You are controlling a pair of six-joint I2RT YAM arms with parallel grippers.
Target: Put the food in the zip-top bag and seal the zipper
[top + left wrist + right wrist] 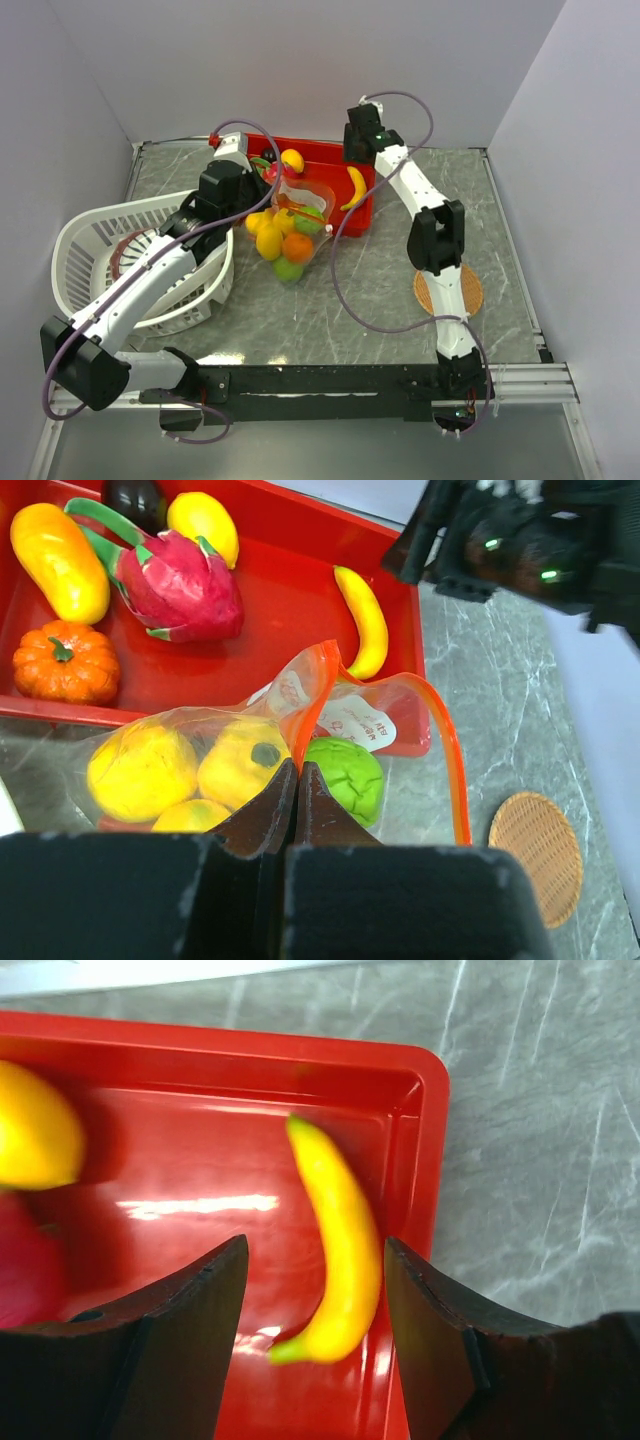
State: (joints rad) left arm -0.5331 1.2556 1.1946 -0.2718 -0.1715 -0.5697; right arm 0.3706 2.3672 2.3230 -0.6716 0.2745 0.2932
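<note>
The zip-top bag lies on the table in front of the red tray, holding yellow fruits, an orange and green limes. Its mouth stands open, the orange zipper forming a loop. My left gripper is shut on the near zipper strip and holds that rim up. A yellow banana lies at the tray's right end. My right gripper is open well above it, not touching. In the top view the right gripper hangs over the tray's right end.
The red tray also holds a pink dragon fruit, an orange pumpkin, a yellow mango, a lemon and a dark fruit. A white slatted basket stands at the left. A wicker coaster lies at the right.
</note>
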